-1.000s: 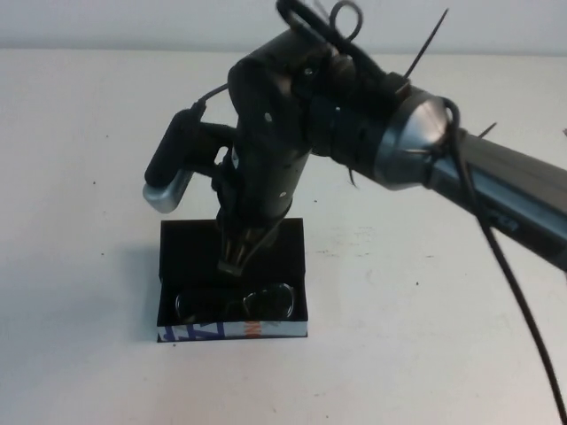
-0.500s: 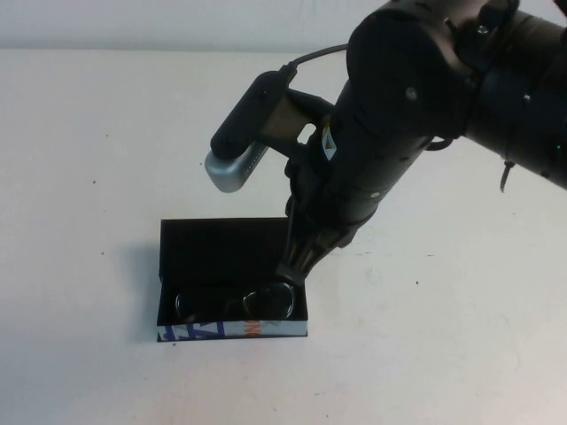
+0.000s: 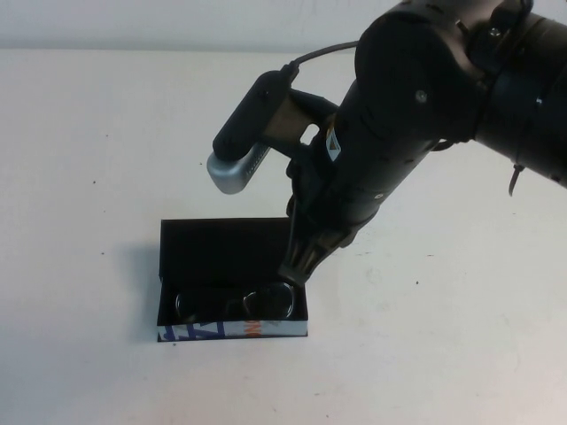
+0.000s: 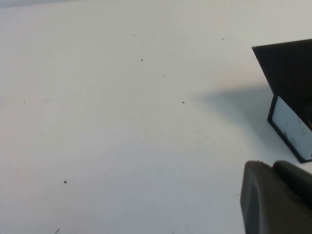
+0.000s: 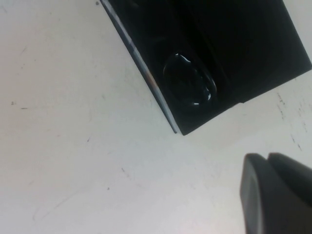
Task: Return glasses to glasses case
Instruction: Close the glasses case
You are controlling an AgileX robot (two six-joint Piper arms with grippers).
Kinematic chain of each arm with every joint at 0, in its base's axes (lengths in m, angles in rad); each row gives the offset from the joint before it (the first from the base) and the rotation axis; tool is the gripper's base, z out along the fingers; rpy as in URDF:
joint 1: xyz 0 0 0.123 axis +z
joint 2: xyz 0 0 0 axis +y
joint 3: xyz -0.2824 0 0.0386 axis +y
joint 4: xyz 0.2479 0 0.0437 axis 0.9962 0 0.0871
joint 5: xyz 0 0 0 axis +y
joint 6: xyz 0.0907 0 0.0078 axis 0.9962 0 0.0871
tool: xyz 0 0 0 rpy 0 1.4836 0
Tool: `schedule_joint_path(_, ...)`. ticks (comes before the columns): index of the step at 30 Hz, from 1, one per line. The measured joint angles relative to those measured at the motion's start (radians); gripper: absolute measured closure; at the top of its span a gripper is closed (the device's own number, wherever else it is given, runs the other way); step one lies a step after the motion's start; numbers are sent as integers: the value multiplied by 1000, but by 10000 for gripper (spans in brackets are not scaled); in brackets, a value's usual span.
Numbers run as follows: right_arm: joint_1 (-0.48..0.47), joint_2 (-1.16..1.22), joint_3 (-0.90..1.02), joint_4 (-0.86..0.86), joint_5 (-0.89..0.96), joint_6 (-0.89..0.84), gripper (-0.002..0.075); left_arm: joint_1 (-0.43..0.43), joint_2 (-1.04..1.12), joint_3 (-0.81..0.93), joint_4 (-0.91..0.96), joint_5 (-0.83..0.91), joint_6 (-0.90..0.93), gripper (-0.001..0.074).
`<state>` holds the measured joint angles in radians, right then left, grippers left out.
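So the glasses case was left lying open on the white surface, flap lid raised at the back and the white printed front edge turned toward the robot's side. The glasses were seen sitting inside it, tucked along that front edge, with one lens caught shining in the right wrist view. The right gripper was held well above the case's right side, over toward the right lens, with its jaws pressed together and nothing between them; the case wasn't being touched. The left gripper was only glimpsed as a dark edge in its own wrist view, well off to the case's side, and its jaws couldn't be judged open or shut.
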<state>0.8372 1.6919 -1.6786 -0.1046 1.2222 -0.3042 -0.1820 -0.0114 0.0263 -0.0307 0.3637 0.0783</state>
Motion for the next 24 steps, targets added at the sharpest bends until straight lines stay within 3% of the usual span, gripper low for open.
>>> schedule_joint_path(4, 0, 0, 0, 0, -6, 0, 737, 0, 0, 0, -4, -18, -11, 735)
schedule_joint_path(10, 0, 0, 0, 5, -32, 18, 737, 1, 0, 0, -293, -169, -189, 735)
schedule_joint_path(16, 0, 2, 0, 48, -62, 90, 737, 1, 0, 0, -391, -266, -219, 735)
schedule_joint_path(24, 0, 55, 1, 67, -62, 149, 737, 1, 216, -123, -443, -46, -215, 735)
